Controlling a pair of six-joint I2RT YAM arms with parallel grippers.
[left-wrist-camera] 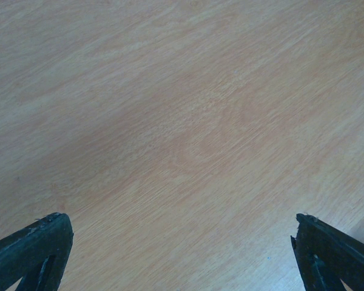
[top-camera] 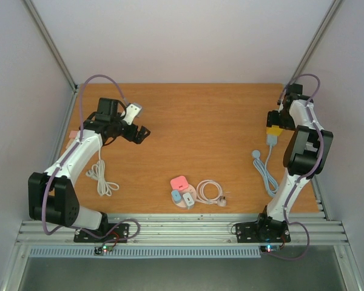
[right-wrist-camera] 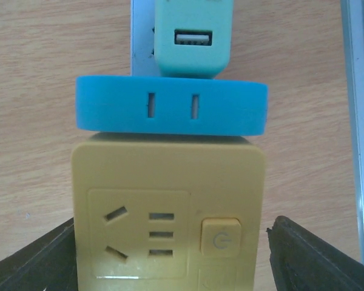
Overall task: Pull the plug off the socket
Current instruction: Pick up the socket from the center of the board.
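Note:
A yellow socket cube [right-wrist-camera: 167,212] with a power button lies on the table in the right wrist view. A blue adapter [right-wrist-camera: 170,112] sits against its far side, and a pale green USB plug [right-wrist-camera: 192,36] is pushed in beyond that. My right gripper [right-wrist-camera: 173,225] is open with its jaws straddling the cube. The left finger is against the cube's side, and a thin gap shows at the right finger [right-wrist-camera: 309,254]. In the top view the socket [top-camera: 273,130] is at the far right under the right gripper [top-camera: 274,124]. My left gripper [top-camera: 137,134] is open over bare wood [left-wrist-camera: 179,218].
A grey-blue cable [top-camera: 267,173] with a round end runs from the socket toward the right arm's base. A white cable bundle [top-camera: 102,179] lies near the left arm. Small pink, blue and white chargers [top-camera: 182,193] and a coiled white cable [top-camera: 210,192] lie front centre. A metal rail [right-wrist-camera: 361,133] borders the right.

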